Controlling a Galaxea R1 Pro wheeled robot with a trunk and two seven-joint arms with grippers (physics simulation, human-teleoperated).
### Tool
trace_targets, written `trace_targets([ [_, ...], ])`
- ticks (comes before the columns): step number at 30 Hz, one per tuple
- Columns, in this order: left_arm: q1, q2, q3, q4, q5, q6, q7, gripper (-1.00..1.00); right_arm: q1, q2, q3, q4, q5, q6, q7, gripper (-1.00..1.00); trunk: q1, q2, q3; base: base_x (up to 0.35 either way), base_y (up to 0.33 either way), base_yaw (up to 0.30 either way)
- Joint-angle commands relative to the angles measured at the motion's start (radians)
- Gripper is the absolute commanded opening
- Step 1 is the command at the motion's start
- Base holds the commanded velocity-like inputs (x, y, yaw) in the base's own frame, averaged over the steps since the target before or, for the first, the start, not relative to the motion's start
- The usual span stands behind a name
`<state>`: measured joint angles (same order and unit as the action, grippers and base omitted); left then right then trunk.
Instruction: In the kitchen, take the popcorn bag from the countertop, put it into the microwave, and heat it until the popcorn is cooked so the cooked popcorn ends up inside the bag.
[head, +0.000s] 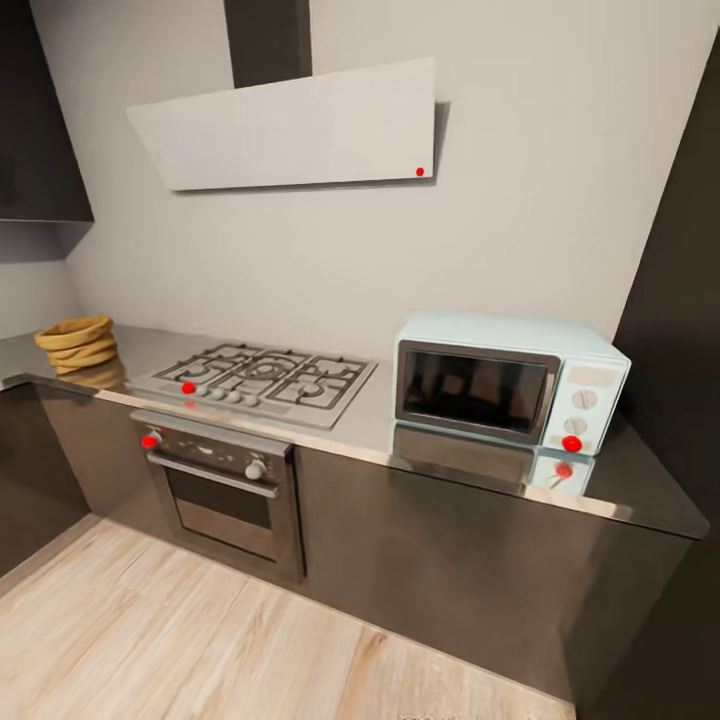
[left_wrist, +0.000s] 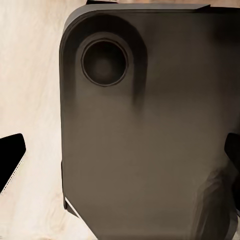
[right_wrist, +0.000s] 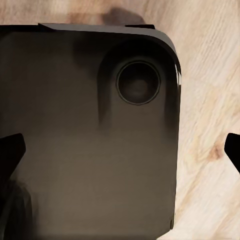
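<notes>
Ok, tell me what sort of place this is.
A kitchen, a simulated one: a gas hob set into a steel countertop beneath a white hood, an oven below it, and a mint-blue microwave standing alongside.

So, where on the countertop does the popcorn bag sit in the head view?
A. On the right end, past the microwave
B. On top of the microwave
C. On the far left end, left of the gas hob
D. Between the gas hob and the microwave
C: the popcorn bag rests at the far left of the countertop, left of the gas hob, while the microwave stands to the hob's right.
</notes>
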<state>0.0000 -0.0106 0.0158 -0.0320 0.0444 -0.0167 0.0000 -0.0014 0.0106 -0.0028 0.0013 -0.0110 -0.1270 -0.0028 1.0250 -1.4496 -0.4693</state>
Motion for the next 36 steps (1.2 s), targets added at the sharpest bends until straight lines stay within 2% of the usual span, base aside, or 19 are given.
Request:
trace_targets([
  [1, 0.0, 0.0, 0.001, 0.0, 0.005, -0.002, 0.0, 1.0, 0.0, 0.0, 0.0, 0.0, -0.001, -0.003, 0.0, 1.0, 0.0, 0.0, -0.001, 0.0, 0.0, -0.295],
  [13, 0.0, -0.001, 0.001, 0.0, 0.005, -0.002, 0.0, 1.0, 0.0, 0.0, 0.0, 0.0, -0.001, -0.003, 0.0, 1.0, 0.0, 0.0, -0.001, 0.009, 0.003, -0.295],
  [31, 0.0, 0.0, 0.001, 0.0, 0.005, -0.002, -0.002, 1.0, 0.0, 0.0, 0.0, 0.0, -0.001, -0.003, 0.0, 1.0, 0.0, 0.0, -0.001, 0.278, 0.164, -0.295],
  [36, 0.0, 0.0, 0.001, 0.0, 0.005, -0.002, -0.002, 1.0, 0.0, 0.0, 0.001, 0.0, -0.001, -0.003, 0.0, 1.0, 0.0, 0.0, -0.001, 0.084, 0.031, -0.295],
])
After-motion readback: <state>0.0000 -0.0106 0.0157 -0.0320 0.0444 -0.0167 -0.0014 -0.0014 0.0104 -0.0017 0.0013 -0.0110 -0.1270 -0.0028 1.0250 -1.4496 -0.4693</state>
